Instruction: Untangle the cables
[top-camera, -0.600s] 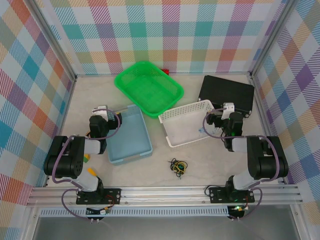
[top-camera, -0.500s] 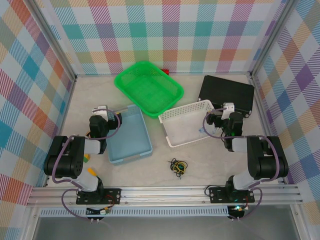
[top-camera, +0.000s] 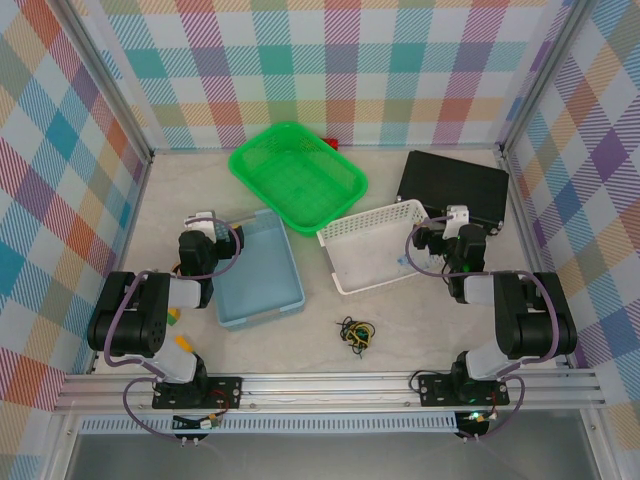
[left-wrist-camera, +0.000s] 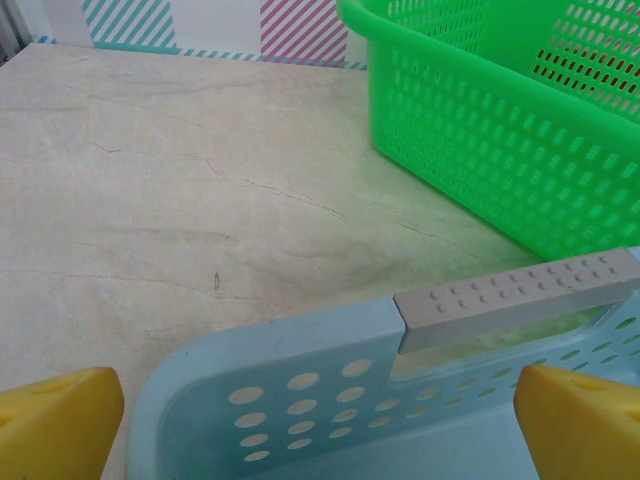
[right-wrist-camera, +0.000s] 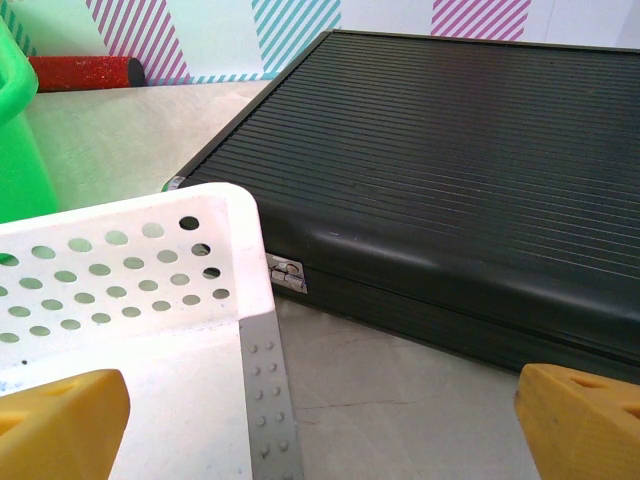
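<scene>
Cables in a knot — L hand, R hand spread wide, empty.

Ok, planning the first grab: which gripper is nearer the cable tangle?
The right gripper, beside the white basket, back-right of the cable tangle. The left gripper is farther back-left, at the blue bin.

Green basket, blue bin, black case

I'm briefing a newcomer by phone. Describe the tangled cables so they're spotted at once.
On the table, look near the middle of the front edge. Nearer than the white basket lie the cables. They are small: a black, yellow and green knot on bare tabletop.
</scene>
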